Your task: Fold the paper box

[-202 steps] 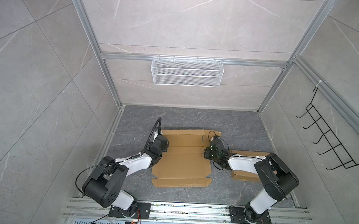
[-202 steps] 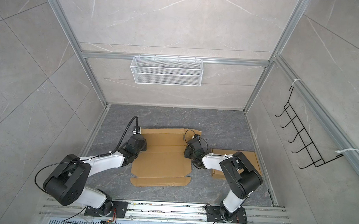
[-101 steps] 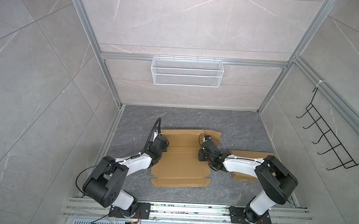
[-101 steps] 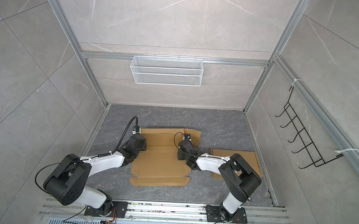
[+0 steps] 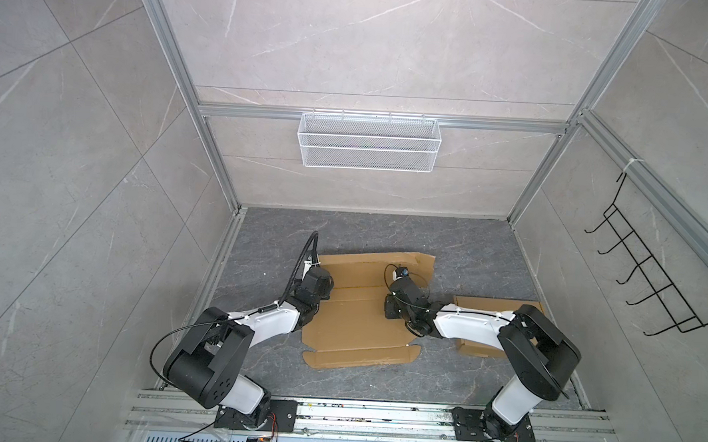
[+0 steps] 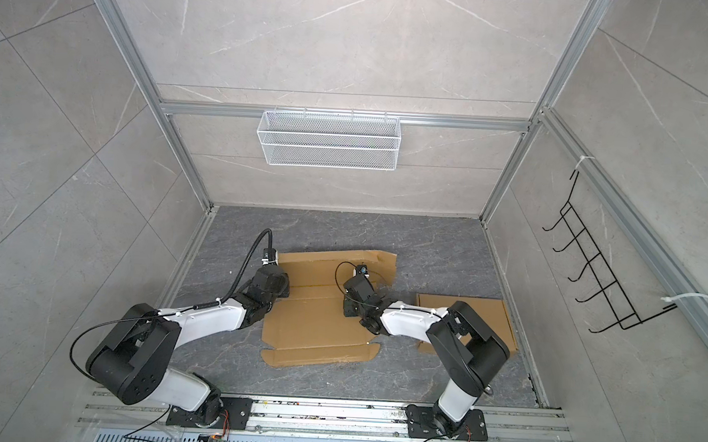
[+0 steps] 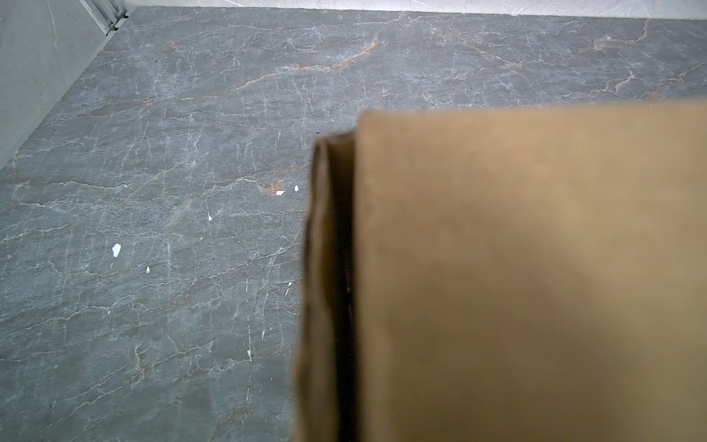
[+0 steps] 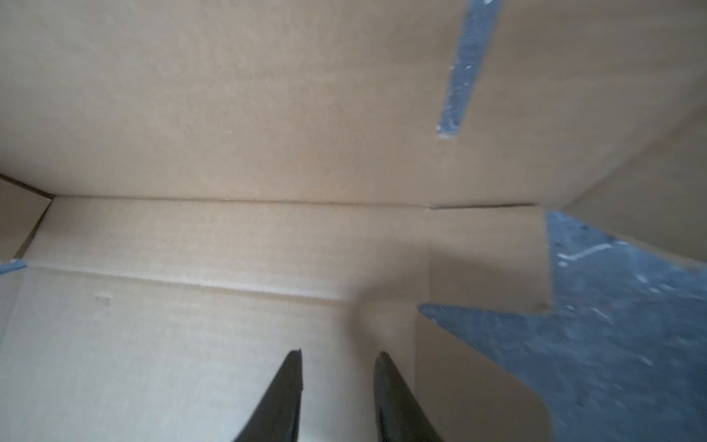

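On floor (image 5: 467, 253), plain paper box (image 5: 351, 326); L gripper (image 5: 324, 289) at edge, R gripper (image 8: 339, 354) above

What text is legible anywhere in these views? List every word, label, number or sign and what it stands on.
No readable text in any view.
Unfolded cardboard box: plain, no print in the top or wrist views.
Second cardboard piece: plain on the part that shows.
Small circuit boards at the front rail: any marking is too small to read.
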Available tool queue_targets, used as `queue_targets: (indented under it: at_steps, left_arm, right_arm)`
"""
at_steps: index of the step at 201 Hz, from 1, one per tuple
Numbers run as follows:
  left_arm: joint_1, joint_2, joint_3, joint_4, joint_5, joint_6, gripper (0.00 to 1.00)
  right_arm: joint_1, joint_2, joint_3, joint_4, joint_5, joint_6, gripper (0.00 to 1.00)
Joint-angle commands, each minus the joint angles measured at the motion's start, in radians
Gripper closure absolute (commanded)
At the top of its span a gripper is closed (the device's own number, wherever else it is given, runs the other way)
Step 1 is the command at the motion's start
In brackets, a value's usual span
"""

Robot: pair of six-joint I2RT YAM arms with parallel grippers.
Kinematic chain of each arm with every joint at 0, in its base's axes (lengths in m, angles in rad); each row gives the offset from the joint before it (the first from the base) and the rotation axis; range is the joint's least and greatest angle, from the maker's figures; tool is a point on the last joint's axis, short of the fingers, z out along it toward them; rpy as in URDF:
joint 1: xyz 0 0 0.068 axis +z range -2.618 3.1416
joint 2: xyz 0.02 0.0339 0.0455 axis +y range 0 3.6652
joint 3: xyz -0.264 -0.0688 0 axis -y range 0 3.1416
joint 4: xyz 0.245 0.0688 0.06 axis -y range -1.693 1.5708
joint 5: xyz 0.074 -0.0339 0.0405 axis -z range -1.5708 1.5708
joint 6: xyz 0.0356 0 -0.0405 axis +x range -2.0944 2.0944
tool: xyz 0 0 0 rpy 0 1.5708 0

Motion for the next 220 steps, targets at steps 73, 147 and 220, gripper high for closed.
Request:
queue_targets:
  at_steps: [73,147,220]
  left_arm:
    - [-0.002,0.007,0.027,-0.146,0.064,0.070,1.00]
    - [0.015,0.023,0.070,-0.184,0.121,0.106,1.00]
    - [0.021,0.052,0.082,-0.167,0.113,0.119,1.00]
  right_arm:
    - [-0.355,-0.443,0.120,-0.513,-0.139,-0.431,0.31]
    - [-0.419,-0.069,0.515,-0.673,-0.194,-0.889,0.24]
    - [-0.426,0.162,0.767,-0.962,-0.287,-1.089,0.31]
